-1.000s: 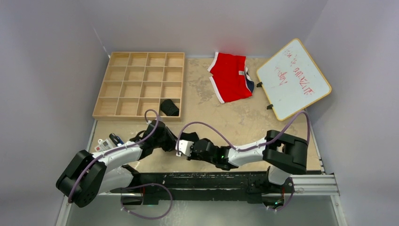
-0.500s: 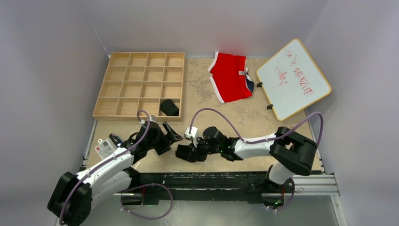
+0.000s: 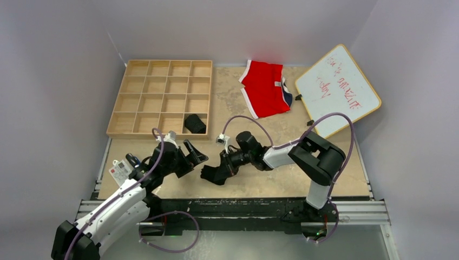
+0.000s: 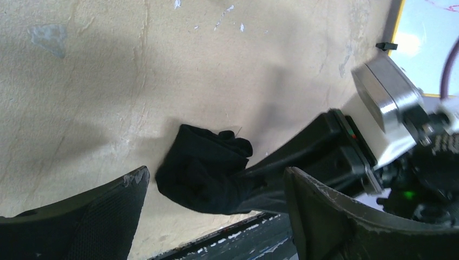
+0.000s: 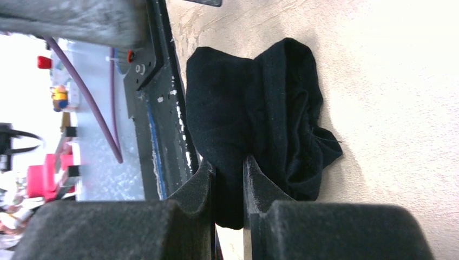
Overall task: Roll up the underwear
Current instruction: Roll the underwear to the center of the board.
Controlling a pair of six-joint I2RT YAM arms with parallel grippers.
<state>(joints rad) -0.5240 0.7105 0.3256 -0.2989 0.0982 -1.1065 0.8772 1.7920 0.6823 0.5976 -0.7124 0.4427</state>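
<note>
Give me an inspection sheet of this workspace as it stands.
Surface: beige table, mottled and scuffed.
Job's things: black underwear bunched near the front edge; second underwear in the tray's near-right cell.
Clutter: red briefs, whiteboard, card.
Claws: left claw open, empty; right claw shut on the black underwear.
Cables: purple cables loop above both arms.
Surroundings: grey walls.

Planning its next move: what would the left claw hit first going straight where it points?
Probably the black underwear, pinched by the right claw; it lies ahead of the open left claw, centred in its wrist view, though depth is unclear.
</note>
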